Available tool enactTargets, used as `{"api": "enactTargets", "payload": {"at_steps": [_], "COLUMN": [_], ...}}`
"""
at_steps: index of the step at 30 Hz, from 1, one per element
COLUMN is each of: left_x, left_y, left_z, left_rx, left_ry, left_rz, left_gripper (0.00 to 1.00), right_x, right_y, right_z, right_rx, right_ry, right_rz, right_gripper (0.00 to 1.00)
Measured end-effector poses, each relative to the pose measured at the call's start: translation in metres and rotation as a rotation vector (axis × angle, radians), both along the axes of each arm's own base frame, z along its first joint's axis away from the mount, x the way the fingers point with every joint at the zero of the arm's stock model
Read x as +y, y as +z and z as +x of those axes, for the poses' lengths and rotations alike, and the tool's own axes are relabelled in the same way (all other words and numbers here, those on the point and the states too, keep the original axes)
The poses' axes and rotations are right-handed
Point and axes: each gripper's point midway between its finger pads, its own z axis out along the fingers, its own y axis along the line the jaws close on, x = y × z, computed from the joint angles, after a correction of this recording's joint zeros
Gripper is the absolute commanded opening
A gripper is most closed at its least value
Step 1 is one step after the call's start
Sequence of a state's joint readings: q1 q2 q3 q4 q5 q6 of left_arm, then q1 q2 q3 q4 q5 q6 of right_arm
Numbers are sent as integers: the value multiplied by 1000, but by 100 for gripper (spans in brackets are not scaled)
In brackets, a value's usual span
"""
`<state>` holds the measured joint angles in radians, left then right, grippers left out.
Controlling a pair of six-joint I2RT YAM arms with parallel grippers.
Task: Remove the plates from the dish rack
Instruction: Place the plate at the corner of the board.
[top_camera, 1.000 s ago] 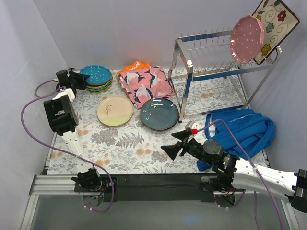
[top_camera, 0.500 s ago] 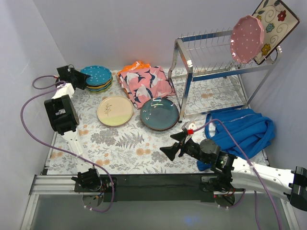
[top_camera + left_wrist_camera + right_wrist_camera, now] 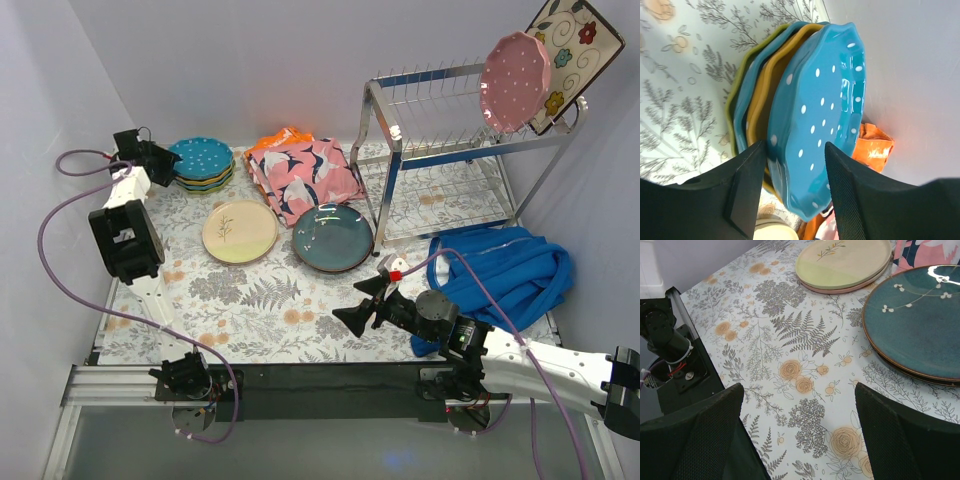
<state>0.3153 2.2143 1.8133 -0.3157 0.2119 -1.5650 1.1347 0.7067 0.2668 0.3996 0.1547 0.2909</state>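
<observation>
The chrome dish rack [image 3: 400, 132] stands at the back right. A pink dotted plate [image 3: 513, 67] and a square floral plate [image 3: 572, 50] lean on its top tier. A stack of dotted plates [image 3: 207, 166] lies at the back left, with a blue dotted plate [image 3: 825, 100] on top. My left gripper [image 3: 165, 163] [image 3: 795, 145] is open astride that plate's rim, with a gap at the right finger. A cream plate [image 3: 239, 231] [image 3: 845, 262] and a dark teal plate [image 3: 332, 237] [image 3: 920, 325] lie mid-table. My right gripper [image 3: 361, 301] [image 3: 799, 390] hangs open and empty over the floral tablecloth near the front.
A pink bird-print cloth [image 3: 303, 175] lies between the stack and the rack, with an orange item [image 3: 875, 145] behind it. A blue garment [image 3: 505, 265] is heaped at the right, in front of the rack. Walls close in on the left, back and right.
My left gripper's jaws have spread wider around the blue dotted plate on the stack, and the wrist has shifted slightly back and left. The right gripper has barely moved.
</observation>
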Motion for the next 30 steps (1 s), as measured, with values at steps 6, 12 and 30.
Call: {"api": "enactTargets", "payload": {"at_steps": [6, 12, 30], "left_x": [9, 9, -24], "left_y": [29, 78, 24], "left_z": [-11, -12, -23], "left_rx": [-4, -97, -73], "left_ry": [35, 35, -53], "left_rz": [61, 109, 12], "left_gripper": [51, 52, 54], "right_x": [0, 0, 1], "right_y": [0, 0, -7], "right_z": [0, 0, 1], "right_rx": [-3, -5, 4], "right_ry": [1, 1, 2], "right_rz": [-1, -4, -25], "right_gripper": [96, 95, 95]}}
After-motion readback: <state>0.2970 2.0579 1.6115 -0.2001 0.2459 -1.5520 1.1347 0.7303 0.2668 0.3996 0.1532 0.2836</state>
